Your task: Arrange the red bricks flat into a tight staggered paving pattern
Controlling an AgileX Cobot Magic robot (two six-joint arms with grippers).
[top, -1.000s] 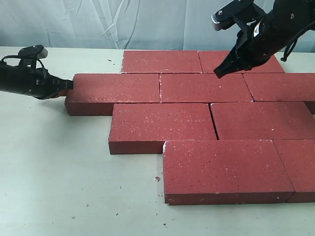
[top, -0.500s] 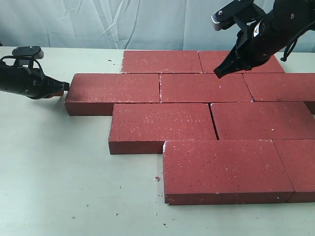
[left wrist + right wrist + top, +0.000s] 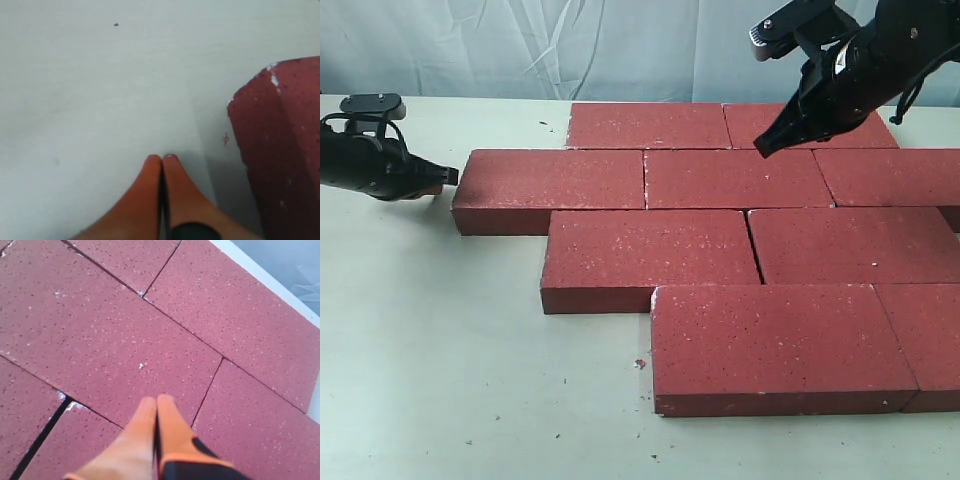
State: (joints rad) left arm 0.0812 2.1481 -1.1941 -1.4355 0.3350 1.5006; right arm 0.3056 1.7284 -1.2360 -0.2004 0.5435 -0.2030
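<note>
Chipped brick corner [image 3: 271, 82], left wrist

Pale table [image 3: 440, 380], wrinkled light backdrop [image 3: 520, 45] behind

Bright, even, soft light from above; no glare. On red bricks [image 3: 650, 250], tops lighter than front faces, w/ faint shadows on table [image 3: 440, 380]. Exterior view sharp; wrist views softer, esp. near orange fingertips [image 3: 150, 175].
</note>
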